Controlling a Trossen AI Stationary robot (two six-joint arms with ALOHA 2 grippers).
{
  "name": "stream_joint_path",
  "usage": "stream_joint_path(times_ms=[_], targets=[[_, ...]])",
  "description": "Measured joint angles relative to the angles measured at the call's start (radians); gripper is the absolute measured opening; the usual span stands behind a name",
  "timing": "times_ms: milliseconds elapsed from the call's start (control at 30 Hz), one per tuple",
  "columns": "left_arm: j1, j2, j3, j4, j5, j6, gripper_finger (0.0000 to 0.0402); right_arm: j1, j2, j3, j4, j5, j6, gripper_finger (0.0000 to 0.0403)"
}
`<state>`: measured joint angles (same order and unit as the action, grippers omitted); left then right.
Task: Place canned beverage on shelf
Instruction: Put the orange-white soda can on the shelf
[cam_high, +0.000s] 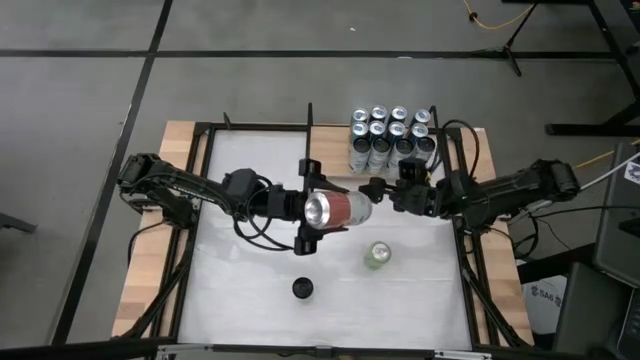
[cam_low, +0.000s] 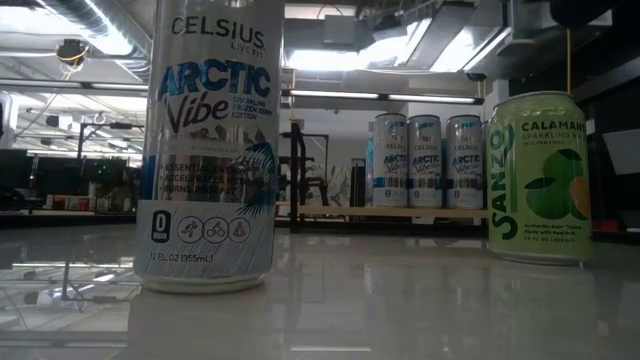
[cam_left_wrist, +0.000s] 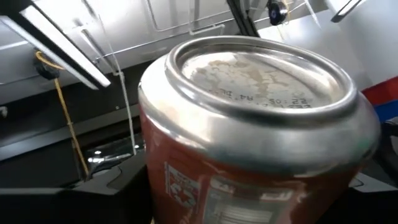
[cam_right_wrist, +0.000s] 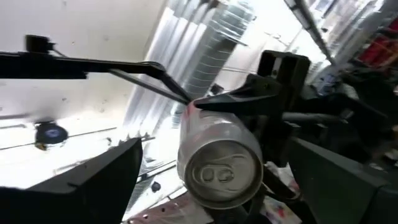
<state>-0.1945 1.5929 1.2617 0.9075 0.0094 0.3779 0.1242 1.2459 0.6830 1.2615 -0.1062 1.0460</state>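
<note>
High view puts the red can (cam_high: 338, 209) lying on its side in the air over the middle of the white table (cam_high: 250, 300), its silver base turned to the left and its top end turned to the right. The left gripper (cam_high: 312, 210) holds it, with the fingers closed across the body of the can, one on the far side and one on the near side. In the left wrist view the base of the red can fills the picture, right in front of that camera. The right gripper (cam_high: 378, 190) is just beside the can's right end, fingers spread wide and holding nothing; whether they touch the can I cannot tell. The right wrist view looks straight at the top end of the can, pull tab showing, with the left gripper's dark fingers (cam_right_wrist: 249, 99) clamped on it behind.

The shelf (cam_high: 395, 160) stands at the far edge of the table, right of centre, with three rows of silver cans (cam_high: 390, 135) on it. A green can (cam_high: 377, 255) stands upright on the table near and right of the held can, and a dark-topped can (cam_high: 302, 289) stands nearer, close to the middle. Low view shows a tall Celsius can (cam_low: 207, 150) close by on the left and the green can on the right, with the shelf's cans between them farther back.
</note>
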Motion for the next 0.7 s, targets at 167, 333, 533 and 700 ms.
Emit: stream_joint_path(times_ms=[167, 333, 533, 700], targets=[[0.000, 0.000, 0.000, 0.002, 0.015, 0.000, 0.0277, 0.000, 0.042, 0.000, 0.026, 0.010, 0.001, 0.0388], [0.000, 0.000, 0.000, 0.002, 0.016, 0.001, 0.0277, 0.000, 0.065, 0.000, 0.023, 0.026, 0.001, 0.0388], [0.000, 0.000, 0.000, -0.013, 0.015, 0.020, 0.0277, 0.000, 0.067, 0.000, 0.033, 0.017, 0.001, 0.0388], [0.012, 0.000, 0.000, -0.031, 0.039, 0.025, 0.0277, 0.000, 0.067, 0.000, 0.035, 0.016, 0.001, 0.0388]])
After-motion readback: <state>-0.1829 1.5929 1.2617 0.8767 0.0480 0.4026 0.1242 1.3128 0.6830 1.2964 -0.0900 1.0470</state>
